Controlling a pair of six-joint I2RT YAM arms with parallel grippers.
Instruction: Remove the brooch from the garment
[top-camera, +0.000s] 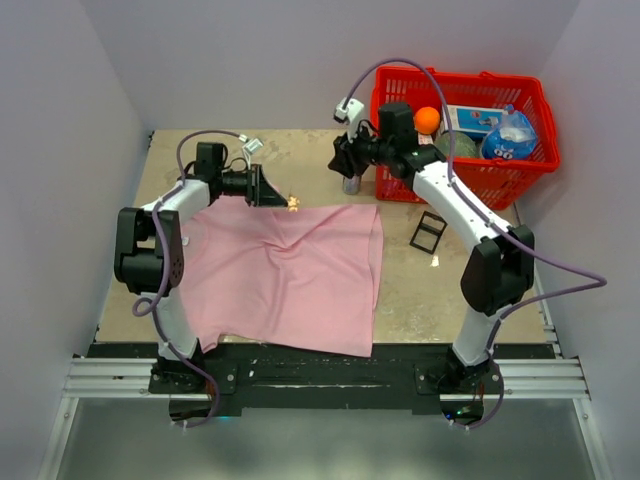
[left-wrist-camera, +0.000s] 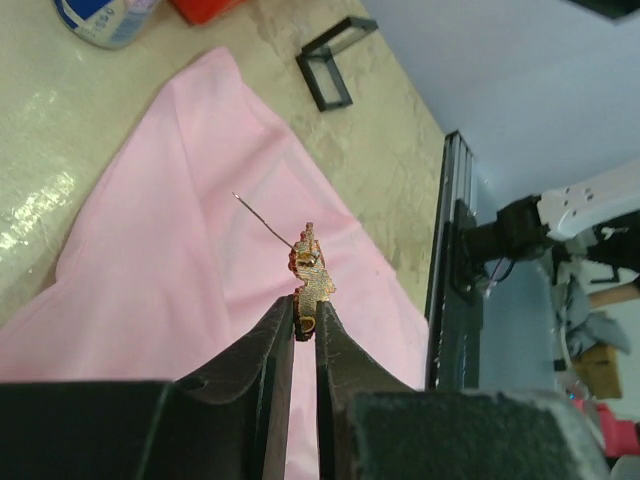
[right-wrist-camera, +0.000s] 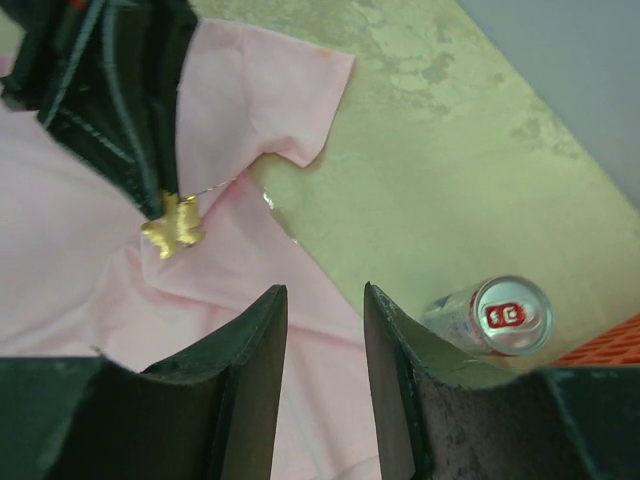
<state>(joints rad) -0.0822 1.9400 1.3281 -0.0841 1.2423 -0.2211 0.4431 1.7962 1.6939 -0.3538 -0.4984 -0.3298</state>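
The pink garment (top-camera: 285, 275) lies spread flat on the table. My left gripper (top-camera: 277, 196) is shut on the small golden brooch (top-camera: 293, 203) and holds it at the garment's far edge. In the left wrist view the brooch (left-wrist-camera: 312, 270) sticks up from the shut gripper (left-wrist-camera: 305, 312), its thin pin pointing up-left, above the garment (left-wrist-camera: 190, 270). The right wrist view shows the brooch (right-wrist-camera: 172, 224) held by the left fingers (right-wrist-camera: 120, 110) over the garment (right-wrist-camera: 80, 260). My right gripper (right-wrist-camera: 322, 298) is open and empty; in the top view it (top-camera: 340, 160) hovers beside the soda can.
A soda can (top-camera: 351, 183) stands next to a red basket (top-camera: 465, 170) at the back right, also seen from the right wrist (right-wrist-camera: 495, 318). The basket holds an orange fruit (top-camera: 427, 119) and packages. A small black frame (top-camera: 429, 234) lies right of the garment.
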